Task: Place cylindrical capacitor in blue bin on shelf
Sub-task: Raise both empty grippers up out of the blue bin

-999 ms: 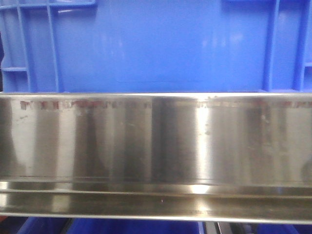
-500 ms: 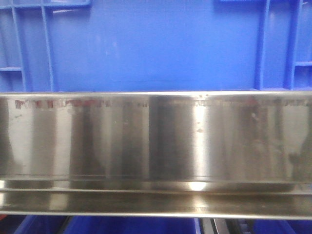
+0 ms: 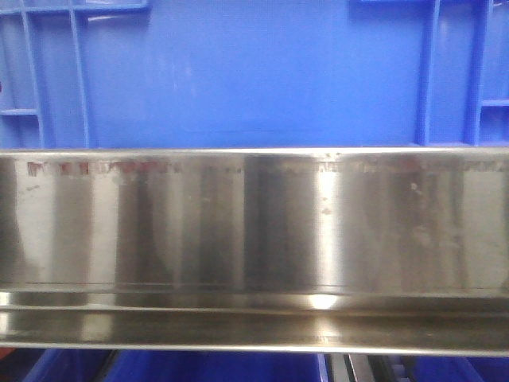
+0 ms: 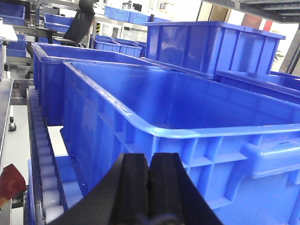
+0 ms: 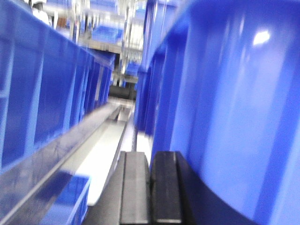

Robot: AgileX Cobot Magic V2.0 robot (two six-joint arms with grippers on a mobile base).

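Note:
The shelf's shiny steel front rail (image 3: pixel 254 231) fills the front view, with a blue bin (image 3: pixel 254 72) standing on the tier right above it. My left gripper (image 4: pixel 150 161) is shut with nothing between its black fingers, just in front of the near corner of a large blue bin (image 4: pixel 187 117) whose inside shows no contents. The right gripper (image 5: pixel 150 161) is shut too, empty, close beside the curved wall of another blue bin (image 5: pixel 234 103). The cylindrical capacitor is out of view.
More blue bins (image 4: pixel 211 44) stand behind and beside the left one, and a roller conveyor (image 4: pixel 44 183) runs along its left. In the right wrist view a row of blue bins (image 5: pixel 42 89) and a steel rail (image 5: pixel 56 154) line a narrow gap.
The front view has shifted slightly: the blue bin's ribs slid left and a little up against the frame between the first earlier frame and now. The rail looks the same.

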